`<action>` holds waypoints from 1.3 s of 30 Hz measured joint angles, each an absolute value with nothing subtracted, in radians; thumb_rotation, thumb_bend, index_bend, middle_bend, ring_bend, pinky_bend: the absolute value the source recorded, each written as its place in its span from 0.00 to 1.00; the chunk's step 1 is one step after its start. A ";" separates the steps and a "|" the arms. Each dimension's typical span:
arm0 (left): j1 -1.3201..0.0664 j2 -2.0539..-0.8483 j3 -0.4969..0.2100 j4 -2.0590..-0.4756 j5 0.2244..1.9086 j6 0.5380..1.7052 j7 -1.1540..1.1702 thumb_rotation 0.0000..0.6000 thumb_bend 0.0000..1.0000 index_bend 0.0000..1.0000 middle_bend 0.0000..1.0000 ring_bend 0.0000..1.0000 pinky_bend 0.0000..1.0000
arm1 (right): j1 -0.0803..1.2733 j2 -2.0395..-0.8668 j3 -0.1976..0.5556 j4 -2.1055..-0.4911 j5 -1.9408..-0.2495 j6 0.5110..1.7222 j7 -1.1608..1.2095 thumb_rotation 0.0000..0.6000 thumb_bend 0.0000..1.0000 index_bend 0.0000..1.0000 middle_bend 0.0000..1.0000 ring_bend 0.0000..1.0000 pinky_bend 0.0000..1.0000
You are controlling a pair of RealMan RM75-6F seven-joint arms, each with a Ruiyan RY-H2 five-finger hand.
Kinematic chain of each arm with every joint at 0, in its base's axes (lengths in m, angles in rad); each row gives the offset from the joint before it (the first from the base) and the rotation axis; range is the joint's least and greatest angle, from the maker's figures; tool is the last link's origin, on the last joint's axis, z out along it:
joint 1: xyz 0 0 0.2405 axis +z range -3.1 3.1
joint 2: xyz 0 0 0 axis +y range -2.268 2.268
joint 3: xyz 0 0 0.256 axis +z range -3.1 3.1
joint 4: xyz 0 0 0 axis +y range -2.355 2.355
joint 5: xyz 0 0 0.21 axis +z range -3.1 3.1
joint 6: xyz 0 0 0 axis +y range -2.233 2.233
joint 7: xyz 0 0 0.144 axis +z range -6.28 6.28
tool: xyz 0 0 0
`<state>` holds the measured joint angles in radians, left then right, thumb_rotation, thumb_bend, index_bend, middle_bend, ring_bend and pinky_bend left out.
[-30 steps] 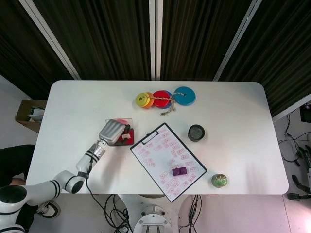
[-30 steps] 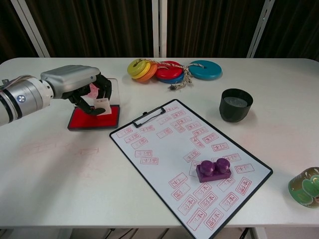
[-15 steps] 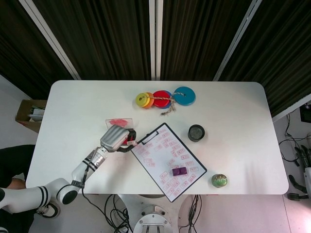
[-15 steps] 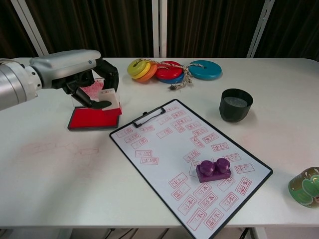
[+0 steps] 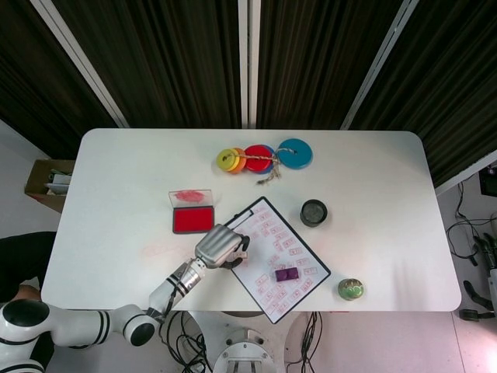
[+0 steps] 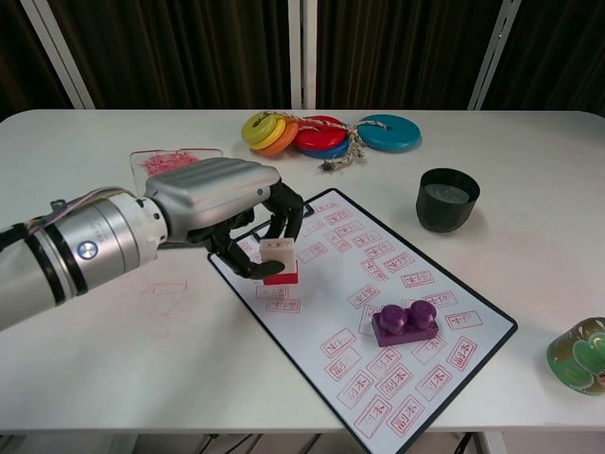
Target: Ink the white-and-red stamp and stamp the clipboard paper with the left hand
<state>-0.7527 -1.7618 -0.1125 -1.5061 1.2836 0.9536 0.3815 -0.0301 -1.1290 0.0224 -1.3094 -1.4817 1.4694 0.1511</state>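
My left hand [image 6: 222, 203] [image 5: 219, 246] grips the white-and-red stamp [image 6: 279, 261], red face down, over the left part of the clipboard paper [image 6: 378, 303] [image 5: 272, 260]. The stamp sits just above or on the sheet; contact cannot be judged. The paper carries several red stamp marks. The red ink pad [image 5: 192, 220] lies on the table behind the hand, with its clear lid [image 5: 189, 196] [image 6: 175, 159] beyond it. In the chest view my hand hides the pad. My right hand appears at the right edge of the head view.
A purple block [image 6: 407, 322] [image 5: 286, 274] sits on the clipboard. A black cup [image 6: 447, 199] [image 5: 314, 211] stands to the right. Coloured discs tied with string [image 6: 321, 132] [image 5: 264, 158] lie at the back. A green round tin [image 6: 575, 354] [image 5: 351, 289] is near the front right edge.
My left hand has lifted the stamp off the ink pad and carried it right and toward the front, from the pad to over the clipboard paper.
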 measured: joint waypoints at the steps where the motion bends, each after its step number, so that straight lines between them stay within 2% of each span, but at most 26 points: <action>1: -0.757 -1.768 -0.117 -1.503 1.276 0.950 0.389 1.00 0.46 0.59 0.61 1.00 1.00 | -0.030 -1.129 0.023 -1.308 -1.481 1.469 0.153 1.00 0.22 0.00 0.00 0.00 0.00; 19: -0.813 -1.853 -0.153 -1.480 1.135 0.909 0.496 1.00 0.46 0.59 0.61 1.00 1.00 | -0.030 -1.131 0.022 -1.288 -1.470 1.453 0.175 1.00 0.22 0.00 0.00 0.00 0.00; 39: -0.853 -1.909 -0.169 -1.412 1.103 0.900 0.494 1.00 0.46 0.59 0.61 1.00 1.00 | -0.036 -1.126 0.027 -1.270 -1.470 1.465 0.201 1.00 0.22 0.00 0.00 0.00 0.00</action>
<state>-0.8526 -1.9089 -0.1694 -1.4120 1.1028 0.8996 0.4939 -0.0361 -1.1262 0.0270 -1.2702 -1.4700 1.4648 0.2013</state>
